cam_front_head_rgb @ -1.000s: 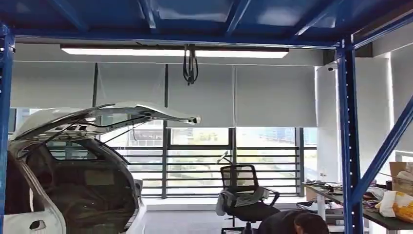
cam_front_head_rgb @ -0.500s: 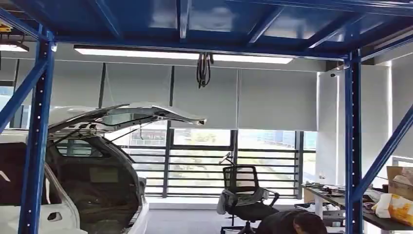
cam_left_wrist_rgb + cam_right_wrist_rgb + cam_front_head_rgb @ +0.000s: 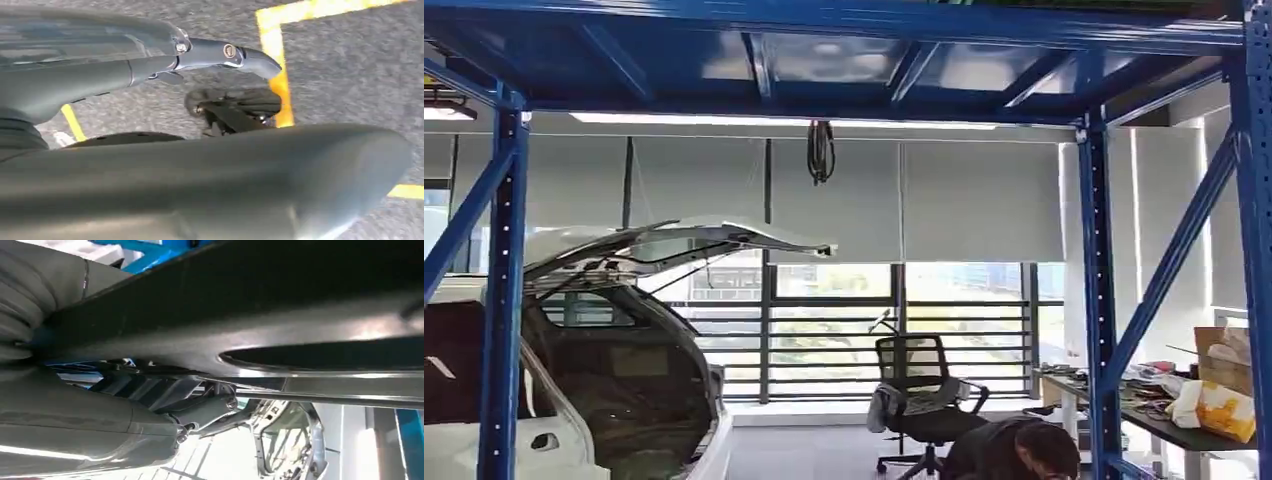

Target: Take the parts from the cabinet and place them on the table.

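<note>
In the right wrist view a long dark glossy part (image 3: pixel 250 315) runs across the picture, and my right hand (image 3: pixel 100 430) grips it, with dark fingers (image 3: pixel 205 407) lying under it. My left hand (image 3: pixel 150 165) hangs over grey floor with nothing in it, its fingers (image 3: pixel 220 52) stretched out straight. In the head view, the blue rack frame (image 3: pixel 502 300) stands around me. A table (image 3: pixel 1184 437) with boxes and a yellow-and-white bag (image 3: pixel 1214 405) is at the right.
A white car (image 3: pixel 554 440) with its tailgate raised stands at the left. A black office chair (image 3: pixel 919 385) is in the middle, and a person (image 3: pixel 1014 450) bends low beside it. Yellow floor tape (image 3: pixel 274 45) marks the ground.
The whole head picture has shifted, so the camera moved. The right blue post now sits further left, another post shows at the right edge, and the top beam has come into view.
</note>
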### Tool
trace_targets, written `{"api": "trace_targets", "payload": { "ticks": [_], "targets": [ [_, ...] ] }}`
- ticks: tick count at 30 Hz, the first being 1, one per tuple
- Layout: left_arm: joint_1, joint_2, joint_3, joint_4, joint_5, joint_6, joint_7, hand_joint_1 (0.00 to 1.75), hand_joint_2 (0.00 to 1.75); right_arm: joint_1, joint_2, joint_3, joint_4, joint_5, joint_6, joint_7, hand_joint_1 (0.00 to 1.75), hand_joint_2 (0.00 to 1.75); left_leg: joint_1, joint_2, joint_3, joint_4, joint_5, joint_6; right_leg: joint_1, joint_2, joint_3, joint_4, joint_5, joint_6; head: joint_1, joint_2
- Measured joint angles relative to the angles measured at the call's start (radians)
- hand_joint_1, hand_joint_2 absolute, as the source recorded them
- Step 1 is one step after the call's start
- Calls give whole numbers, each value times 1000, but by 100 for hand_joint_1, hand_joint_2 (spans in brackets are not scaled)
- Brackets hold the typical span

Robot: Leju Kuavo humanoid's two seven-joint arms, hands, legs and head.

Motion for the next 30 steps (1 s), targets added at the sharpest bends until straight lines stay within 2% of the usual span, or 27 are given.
{"api": "trace_targets", "payload": {
  "ticks": [1, 2, 3, 4, 7, 8, 9, 10, 12, 13, 14, 15, 16, 17, 18, 19, 21, 22, 23, 24, 25, 27, 28, 29, 30],
  "targets": [
    [0, 3, 0, 0, 0, 5, 11, 0, 175, -3, -1, 1, 3, -2, 2, 0, 175, 175, 3, 1, 44, -64, 36, -1, -1, -2, -10, 6, 3, 2, 0, 0],
    [0, 5, 0, 0, 0, 7, 21, 0, 175, -5, -2, 2, 5, -5, 4, 1, 175, 175, 4, 6, 107, -160, 55, -1, -1, -6, -18, 15, 4, 4, 0, 0],
    [-2, 5, 0, 0, 0, 11, 32, 0, 175, -6, -3, 2, 5, -7, 6, 1, 175, 175, 4, 26, 163, -245, 47, 0, 1, -8, -24, 25, 2, 8, 0, 0],
    [-4, 7, 0, 0, 0, 15, 39, 0, 175, -9, -6, 3, 5, -8, 7, 1, 175, 175, -2, 28, 181, -282, 35, 9, 6, -10, -34, 38, 2, 14, 0, 0],
    [-5, 11, 0, 0, 0, 19, 47, 0, 175, -12, -8, 6, 5, -10, 9, 1, 175, 175, -2, 15, 170, -296, 20, 30, 7, -25, -48, 44, 12, 30, 0, 0],
    [-2, 11, 0, 0, 0, 21, 56, 0, 175, -12, -9, 6, 5, -10, 9, 1, 175, 175, 5, 11, 167, -301, 30, 43, 8, -26, -55, 47, 7, 36, 0, 0],
    [1, 12, 0, 0, 0, 22, 64, 0, 175, -12, -9, 7, 5, -9, 9, 2, 175, 175, 6, 7, 162, -301, 35, 50, 5, -9, -61, 69, -19, 43, 0, 0],
    [4, 13, 0, 0, 1, 23, 73, 0, 175, -13, -11, 8, 5, -6, 10, 3, 175, 175, 5, 4, 158, -301, 39, 56, 2, 0, -81, 121, -60, 47, 0, 0],
    [8, 13, 2, 0, 1, 25, 86, 0, 175, -9, -20, 18, 8, 12, 12, 12, 175, 175, 1, -6, 149, -300, 47, 61, -1, 3, -142, 284, -141, 52, 0, 0],
    [12, 16, 2, 0, 1, 26, 92, 0, 175, -3, -25, 29, 11, 23, 13, 14, 175, 175, -1, -12, 145, -300, 50, 61, -1, 3, -165, 350, -161, 53, 0, 0],
    [15, 18, 3, 0, 1, 30, 98, 0, 175, 1, -30, 39, 14, 36, 16, 16, 175, 175, -2, -18, 143, -300, 52, 61, -1, 3, -164, 359, -155, 52, 0, 0],
    [18, 21, 3, 0, 1, 37, 106, 0, 175, 0, -38, 58, 19, 49, 20, 19, 175, 175, -3, -27, 142, -299, 54, 60, -1, 5, -139, 322, -129, 49, 0, 0],
    [20, 23, 3, 0, 0, 40, 114, 0, 175, -5, -47, 78, 24, 56, 23, 22, 175, 175, -4, -35, 142, -299, 56, 58, 0, 8, -98, 248, -89, 45, 0, 0],
    [19, 26, 4, 0, -1, 43, 119, 0, 175, -13, -54, 100, 31, 62, 24, 25, 175, 175, -5, -43, 143, -299, 57, 57, 0, 24, -46, 149, -41, 38, 0, 0],
    [18, 28, 4, 0, -2, 46, 125, 0, 175, -26, -63, 131, 42, 67, 24, 30, 175, 175, -5, -49, 142, -299, 58, 55, 0, 62, -7, 65, -13, 28, 0, 0],
    [15, 29, 5, 0, -4, 47, 130, 0, 175, -37, -69, 158, 55, 70, 24, 33, 175, 175, -9, -53, 134, -296, 62, 49, -3, 87, 2, 51, -18, 23, 0, 0],
    [15, 36, 5, 0, -9, 48, 150, 0, 175, -65, -76, 219, 83, 74, 24, 39, 175, 175, 2, -70, 122, -297, 71, 36, 3, 70, -4, 46, -15, 23, 0, 0],
    [18, 37, 6, 0, -10, 48, 160, 0, 175, -83, -79, 251, 97, 72, 24, 42, 175, 175, 2, -77, 119, -299, 75, 29, 4, 64, -6, 44, -15, 22, 0, 0],
    [21, 44, 7, 0, -13, 49, 173, 0, 175, -104, -80, 289, 110, 66, 23, 45, 175, 175, -3, -86, 115, -300, 79, 23, -2, 52, -2, 23, -14, 19, 0, 0],
    [22, 51, 8, 0, -18, 49, 184, 0, 175, -124, -80, 322, 122, 61, 22, 46, 175, 175, -5, -67, 105, -288, 59, 22, -7, 37, -1, 15, -7, 9, 0, 0],
    [22, 56, 8, 0, -20, 49, 194, 0, 175, -139, -81, 355, 136, 55, 21, 47, 175, 175, -5, -44, 84, -243, 23, 18, -7, 30, -3, 11, -4, 2, 0, 0],
    [22, 66, 10, 0, -20, 50, 209, 0, 175, -155, -83, 401, 161, 47, 20, 50, 175, 175, -1, -27, 17, -94, -49, 9, -5, 6, -6, 12, -3, 1, 0, 0],
    [23, 71, 10, 0, -21, 53, 220, 0, 175, -162, -84, 425, 175, 43, 20, 53, 175, 175, 0, -24, -10, -30, -71, 5, -5, -6, -8, 13, -3, 1, 0, 0],
    [26, 75, 11, 0, -22, 56, 228, 0, 175, -170, -84, 444, 186, 40, 20, 55, 175, 175, 1, -22, -22, 0, -70, 3, -5, -17, -11, 16, -4, 1, 0, 0],
    [30, 79, 11, 0, -23, 57, 236, 0, 175, -180, -84, 462, 195, 36, 19, 56, 175, 175, 2, -18, -11, -19, -49, 0, -5, -26, -14, 20, -4, 0, 0, 0]
  ]
}}
